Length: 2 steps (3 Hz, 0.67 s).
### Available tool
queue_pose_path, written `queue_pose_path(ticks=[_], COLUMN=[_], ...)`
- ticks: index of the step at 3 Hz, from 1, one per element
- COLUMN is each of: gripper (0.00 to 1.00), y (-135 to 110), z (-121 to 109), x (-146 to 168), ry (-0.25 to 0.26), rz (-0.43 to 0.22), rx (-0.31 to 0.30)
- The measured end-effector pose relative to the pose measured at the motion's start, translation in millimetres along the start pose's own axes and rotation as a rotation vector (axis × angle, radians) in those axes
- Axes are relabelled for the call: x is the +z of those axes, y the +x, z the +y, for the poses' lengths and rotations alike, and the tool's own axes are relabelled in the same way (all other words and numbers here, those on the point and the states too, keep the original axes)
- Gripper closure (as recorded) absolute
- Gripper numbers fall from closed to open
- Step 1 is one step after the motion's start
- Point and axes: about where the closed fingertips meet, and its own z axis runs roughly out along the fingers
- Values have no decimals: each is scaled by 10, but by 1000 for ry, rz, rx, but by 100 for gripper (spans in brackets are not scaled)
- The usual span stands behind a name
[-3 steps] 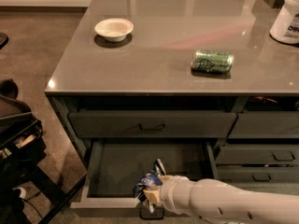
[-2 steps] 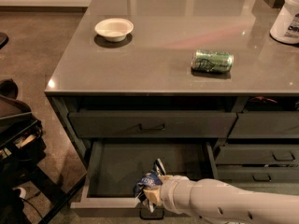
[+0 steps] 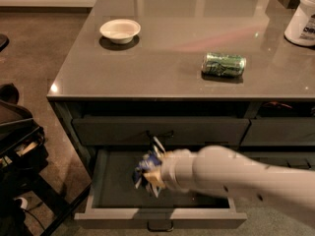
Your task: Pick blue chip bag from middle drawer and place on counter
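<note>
The blue chip bag [image 3: 144, 164] is crumpled at the end of my white arm, held above the dark interior of the open middle drawer [image 3: 114, 190]. My gripper [image 3: 151, 175] is shut on the bag, over the drawer's middle and a little above its floor. The arm comes in from the lower right and hides the drawer's right half. The grey-brown counter [image 3: 172, 48] lies above, beyond the shut top drawer [image 3: 157, 131].
A green soda can [image 3: 223, 64] lies on its side on the counter right of centre. A white bowl [image 3: 120, 30] sits at the back left. A white container [image 3: 301, 19] stands at the right edge. A black frame with clutter [image 3: 17, 136] stands on the floor left.
My gripper has risen from the drawer's front part, up and slightly back, with the blue chip bag in it. The can and the bowl have not moved.
</note>
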Motion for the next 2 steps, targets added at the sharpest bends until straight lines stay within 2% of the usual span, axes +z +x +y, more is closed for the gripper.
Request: queue_pose_path(ticks=[1,2], gripper=[100,100], y=[-942,-1238], z=[75,244], x=[-433,-553], ry=[-6,-30], rz=[-32,-25], rx=[-218,-333])
